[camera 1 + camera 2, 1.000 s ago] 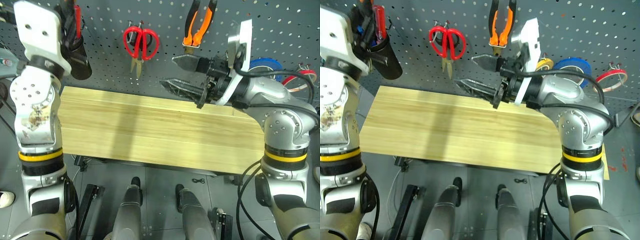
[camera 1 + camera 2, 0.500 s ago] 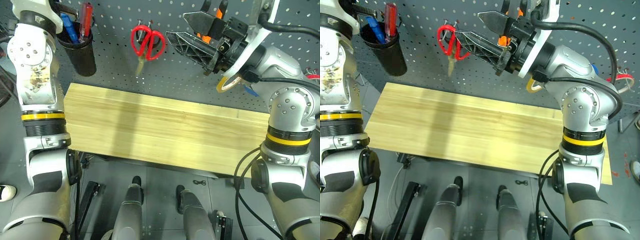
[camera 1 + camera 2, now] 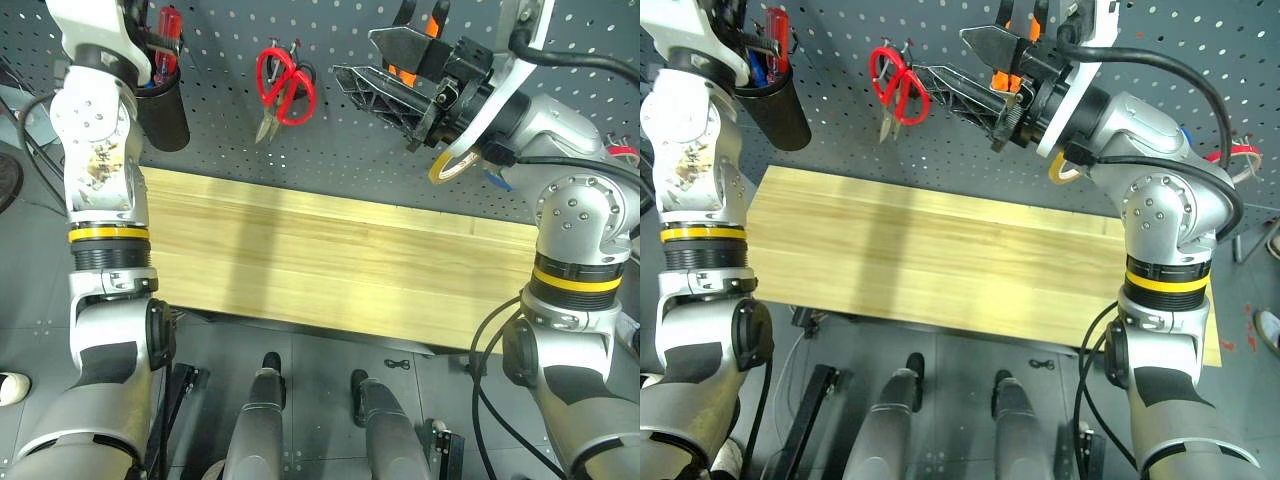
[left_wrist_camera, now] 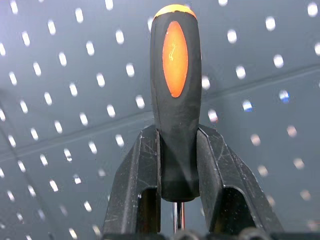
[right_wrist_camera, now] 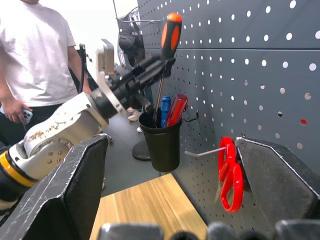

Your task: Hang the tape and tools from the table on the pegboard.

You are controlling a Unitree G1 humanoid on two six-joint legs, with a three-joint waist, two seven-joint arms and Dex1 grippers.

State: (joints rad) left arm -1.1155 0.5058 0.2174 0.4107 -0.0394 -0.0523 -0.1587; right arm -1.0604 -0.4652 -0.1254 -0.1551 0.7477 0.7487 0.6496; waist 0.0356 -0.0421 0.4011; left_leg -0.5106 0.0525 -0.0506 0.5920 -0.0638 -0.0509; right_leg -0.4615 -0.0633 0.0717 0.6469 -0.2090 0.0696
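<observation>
Since a second ago both arms have risen toward the pegboard (image 3: 330,150): the right hand (image 3: 375,62) has climbed only a little, already near the level of the hanging tools, and the left hand (image 4: 175,165) has lifted its screwdriver (image 5: 165,55) above the black cup (image 5: 160,140) at the board's 10 o'clock corner. The left hand's fingers (image 4: 137,185) are clamped on the black-and-orange handle, the shaft pointing down into the cup beside a blue and a red handle. The right hand's fingers stand wide apart and empty, pointing toward the red-handled scissors (image 3: 283,85), which hang on a hook at about 11 o'clock. The orange-and-black pliers (image 3: 418,15) hang at 12 o'clock, partly hidden behind the right hand. A yellow roll (image 3: 452,165) shows just below the right wrist, and the red-rimmed tape (image 3: 1238,152) hangs at the board's 3 o'clock edge. The tabletop lies bare. A person in a white shirt (image 5: 37,50) stands behind the left arm.
</observation>
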